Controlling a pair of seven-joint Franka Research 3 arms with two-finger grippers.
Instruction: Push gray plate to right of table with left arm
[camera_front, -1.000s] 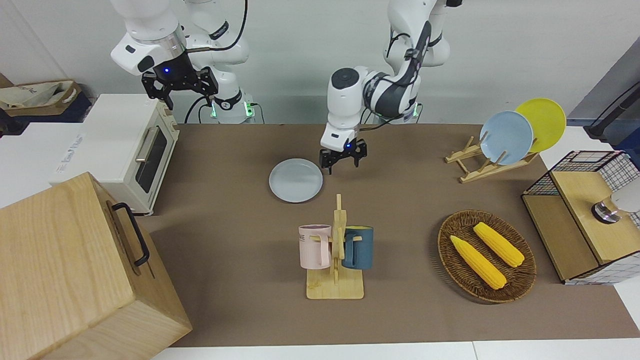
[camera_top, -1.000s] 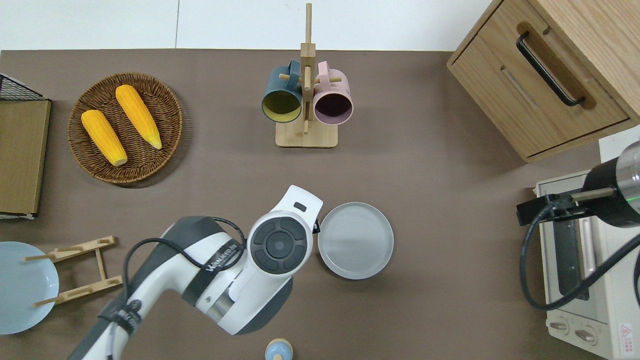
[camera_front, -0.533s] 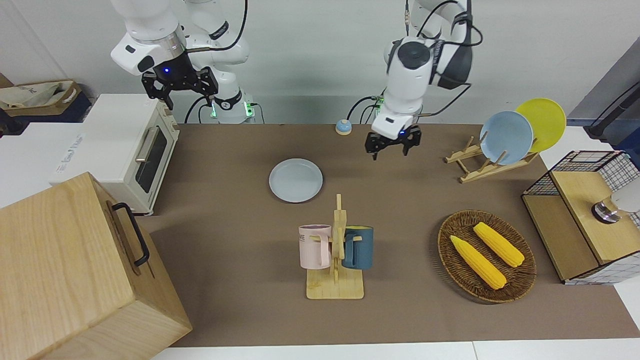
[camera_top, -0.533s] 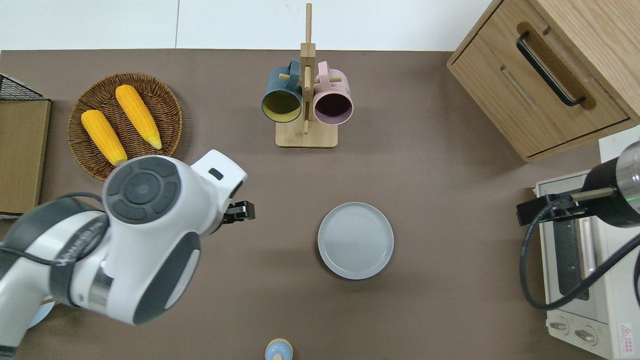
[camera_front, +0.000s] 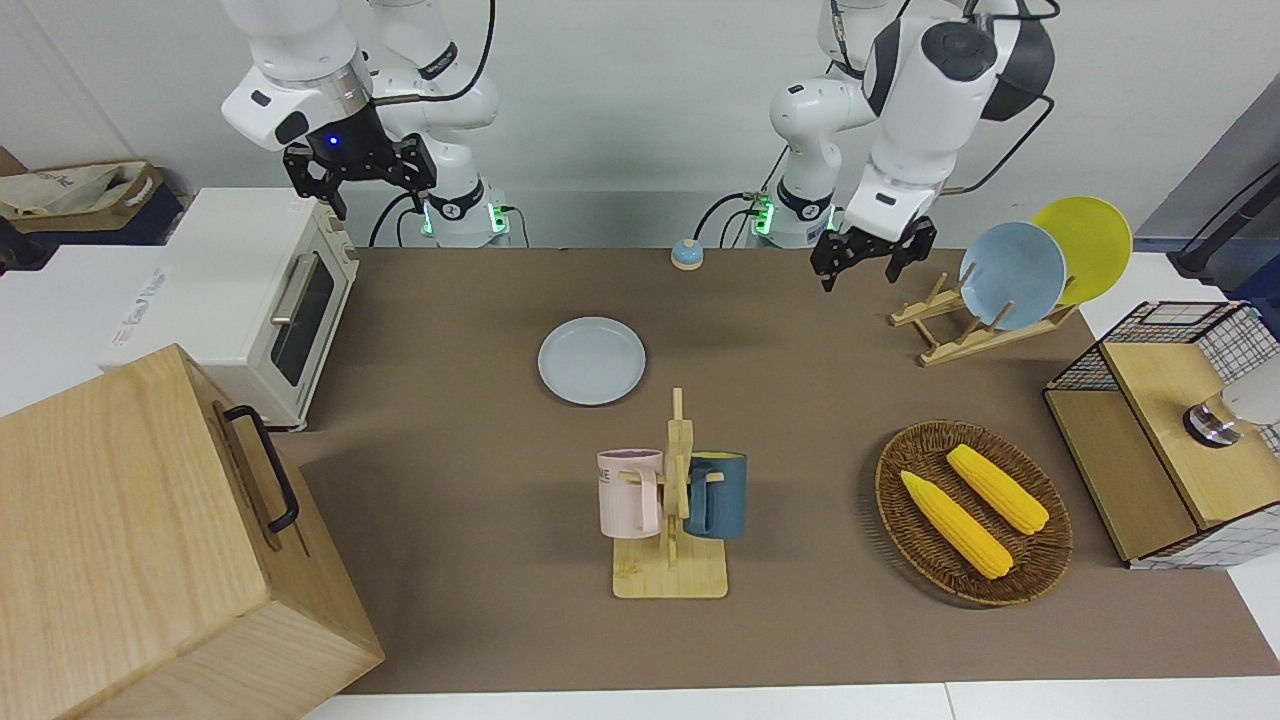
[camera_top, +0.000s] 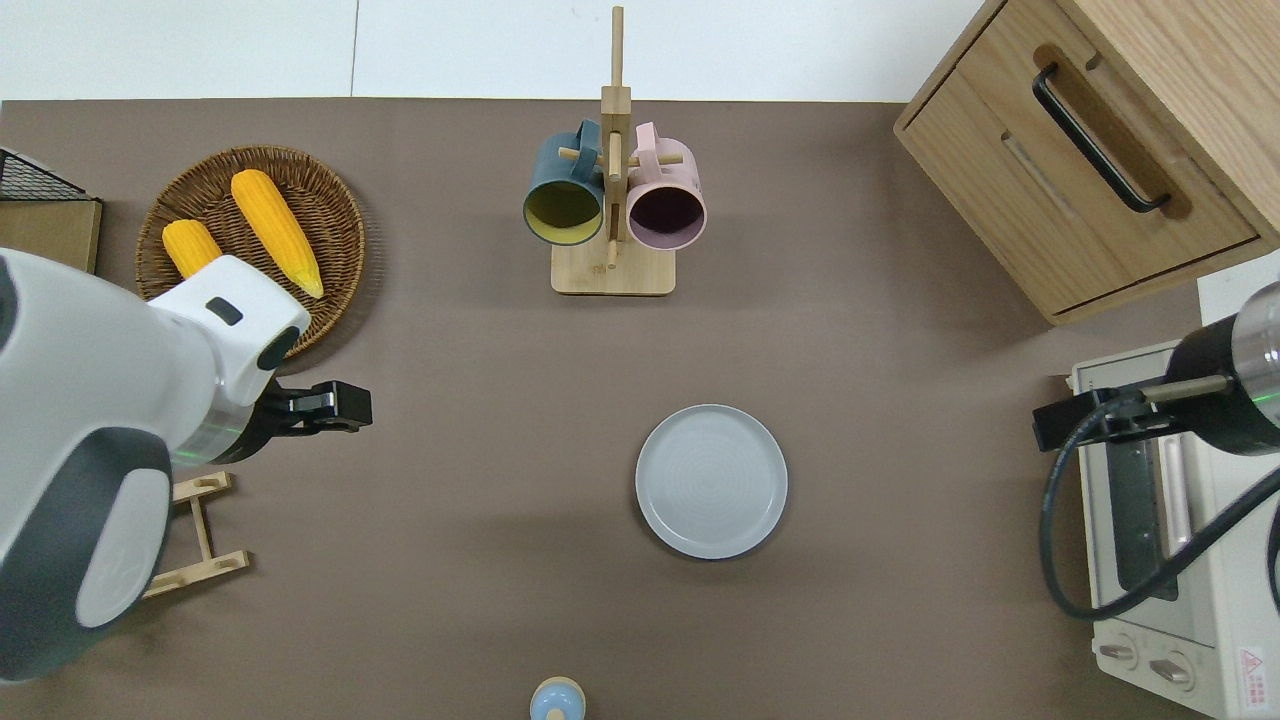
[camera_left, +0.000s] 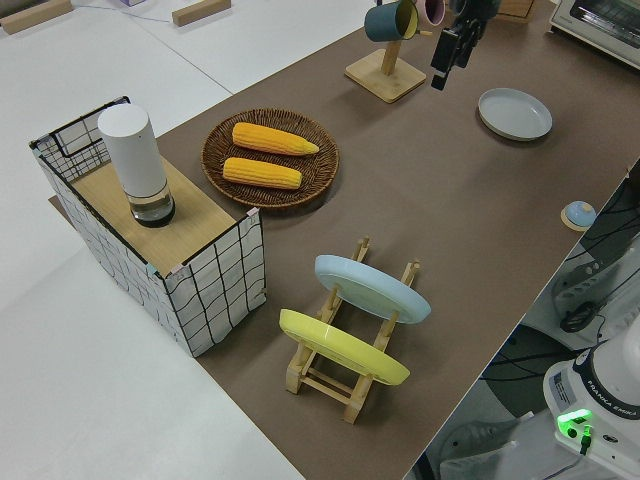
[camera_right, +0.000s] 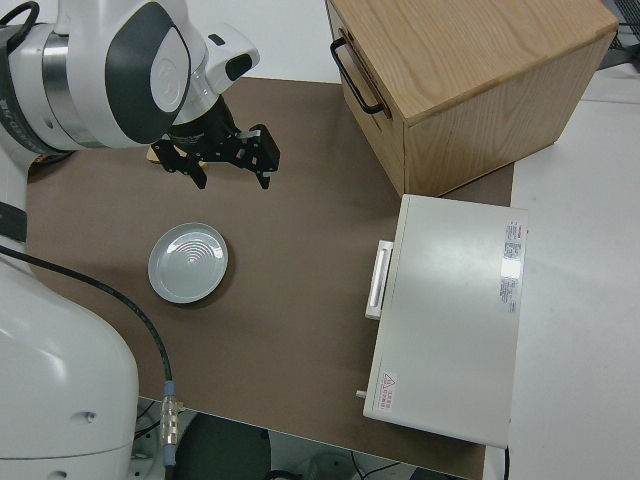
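Hanging left gripper: up in the air with its fingers spread and nothing between them, over bare worktop near the wicker basket, well apart from the plate.
Gray plate: flat on the worktop about midway along it, nearer to the robots than the mug rack, nothing touching it.
Basket load: two corn cobs lying side by side.
Right arm: parked, its gripper spread too.

One camera faces the robots across the table, another looks straight down; both share the mug rack.
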